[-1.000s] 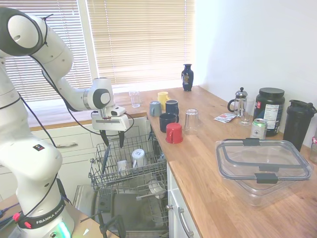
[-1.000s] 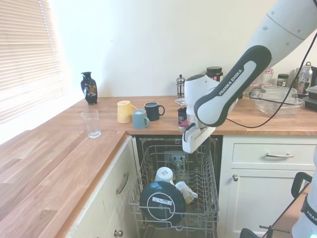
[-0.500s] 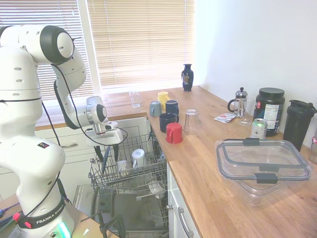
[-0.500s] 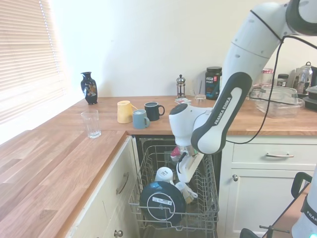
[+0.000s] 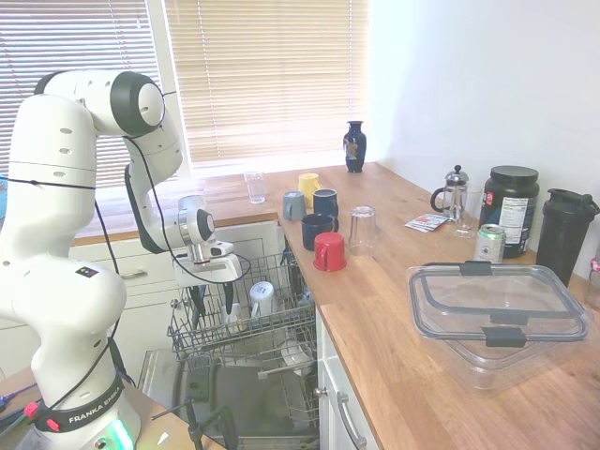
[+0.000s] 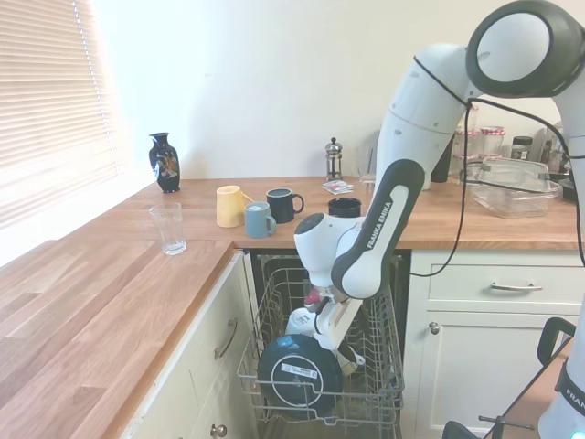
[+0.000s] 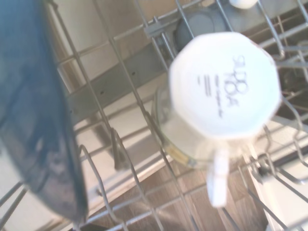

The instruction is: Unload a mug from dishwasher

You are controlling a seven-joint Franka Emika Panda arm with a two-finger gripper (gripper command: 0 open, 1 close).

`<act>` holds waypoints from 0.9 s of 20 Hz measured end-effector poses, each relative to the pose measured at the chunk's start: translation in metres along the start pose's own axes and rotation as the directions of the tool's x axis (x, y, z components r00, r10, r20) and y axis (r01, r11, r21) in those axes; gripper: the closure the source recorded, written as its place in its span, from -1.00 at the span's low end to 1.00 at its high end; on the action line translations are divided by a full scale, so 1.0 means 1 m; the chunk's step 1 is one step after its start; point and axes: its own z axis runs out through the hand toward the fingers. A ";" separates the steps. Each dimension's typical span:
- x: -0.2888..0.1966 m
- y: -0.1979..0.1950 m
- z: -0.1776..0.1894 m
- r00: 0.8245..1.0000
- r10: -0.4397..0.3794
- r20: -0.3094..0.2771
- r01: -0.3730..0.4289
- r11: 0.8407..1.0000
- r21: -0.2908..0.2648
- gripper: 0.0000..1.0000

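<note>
Since half a second ago the arm has folded lower and nearer the rack, bringing the hand [image 5: 212, 302] down among the wires of the dishwasher [image 5: 281, 330] — its two dark fingers [image 5: 228, 298] stand apart with nothing between them. Just beside them, the mug [image 5: 261, 298] sits upside down in the rack, its base up; the wrist view shows that base [image 7: 224, 87] with grey print and the handle [image 7: 217, 178] sticking out over the wires. From the opposite side, the mug [image 6: 301, 322] stands behind a dark round dish [image 6: 294, 374] propped in the rack's front. Red [image 5: 329, 251], navy [image 5: 316, 230], yellow [image 5: 308, 187] and grey-blue [image 5: 293, 204] mugs stand on the wooden surface [image 5: 394, 309].
</note>
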 end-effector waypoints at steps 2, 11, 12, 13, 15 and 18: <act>0.002 -0.001 0.009 1.000 -0.017 -0.009 0.017 1.000 0.015 -1.00; 0.014 0.004 0.038 0.995 -0.089 -0.035 0.091 0.993 0.068 -1.00; 0.017 0.006 0.041 0.995 -0.094 -0.037 0.096 0.993 0.069 -1.00; 0.019 0.008 0.044 0.994 -0.099 -0.039 0.102 0.993 0.066 -1.00; 0.023 0.009 0.050 0.993 -0.114 -0.041 0.116 0.991 0.063 -1.00; 0.024 0.006 0.057 0.989 -0.144 -0.047 0.146 0.988 0.058 -1.00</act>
